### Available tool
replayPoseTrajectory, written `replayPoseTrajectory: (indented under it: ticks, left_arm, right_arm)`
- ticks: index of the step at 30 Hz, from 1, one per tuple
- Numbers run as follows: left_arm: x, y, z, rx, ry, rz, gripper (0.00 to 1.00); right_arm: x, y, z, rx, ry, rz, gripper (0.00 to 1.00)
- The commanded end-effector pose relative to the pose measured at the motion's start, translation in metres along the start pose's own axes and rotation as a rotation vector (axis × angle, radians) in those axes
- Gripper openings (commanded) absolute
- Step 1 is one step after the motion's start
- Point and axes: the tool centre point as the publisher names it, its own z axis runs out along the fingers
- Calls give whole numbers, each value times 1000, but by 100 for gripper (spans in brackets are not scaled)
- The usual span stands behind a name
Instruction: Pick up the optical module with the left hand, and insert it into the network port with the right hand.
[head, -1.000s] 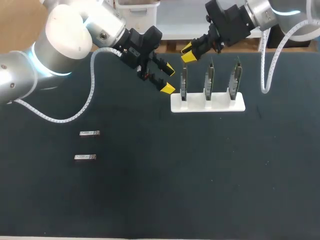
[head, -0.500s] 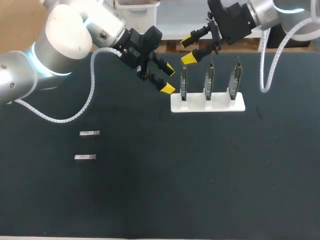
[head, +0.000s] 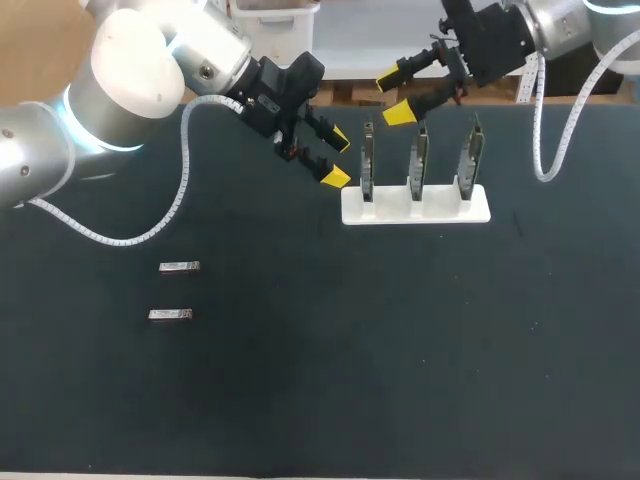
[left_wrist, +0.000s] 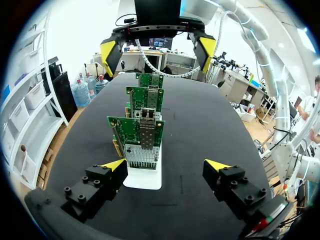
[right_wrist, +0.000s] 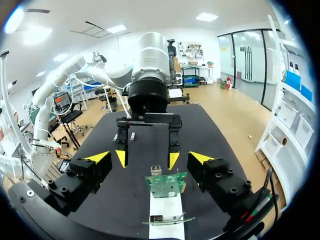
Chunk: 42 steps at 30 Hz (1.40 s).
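The left tool (head: 338, 158) hangs with its two yellow-tipped fingers spread wide and nothing between them. It sits toward the far edge of the bench (head: 400, 350), just beside the left end of a white stand (head: 415, 207). In the left wrist view the fingers point along the row of boards, and the nearest board lies ahead of them, between their lines but apart from both.

The right tool (head: 395, 95) is also spread wide and holds nothing. It hovers over the far edge of the bench, just beyond the stand and above its left half, facing the left tool across the boards.

The white stand rests on the dark bench near the far edge, a little right of the middle. Three green network cards (head: 420, 158) stand upright in it in a row. The nearest card in the left wrist view carries a metal network port (left_wrist: 147, 115) near its top edge.

Two optical modules lie flat in the left half of the bench, well apart from the stand and from both tools. One optical module (head: 179, 266) lies farther back, and the other optical module (head: 170, 315) lies near it, closer to the front edge. Both are small silver bars, lying parallel.
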Motion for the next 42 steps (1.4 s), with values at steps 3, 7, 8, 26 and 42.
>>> replayPoseTrajectory:
  ticks: [3, 7, 8, 26, 42]
  left_arm:
    - [0, -1, 0, -3, 2, -1, 100]
    - [0, -1, 0, -3, 2, -1, 100]
    - [0, -1, 0, -3, 2, -1, 100]
    - [0, -1, 0, -3, 2, -1, 100]
    - [0, -1, 0, -3, 2, -1, 100]
  right_arm:
    - [2, 1, 2, 31, 10, 0, 0]
    - [2, 0, 4, 33, 14, -3, 0]
    - [2, 0, 5, 31, 15, -5, 0]
    - [6, -9, 21, -10, 44, -6, 0]
    - [10, -14, 30, -32, 69, 12, 0]
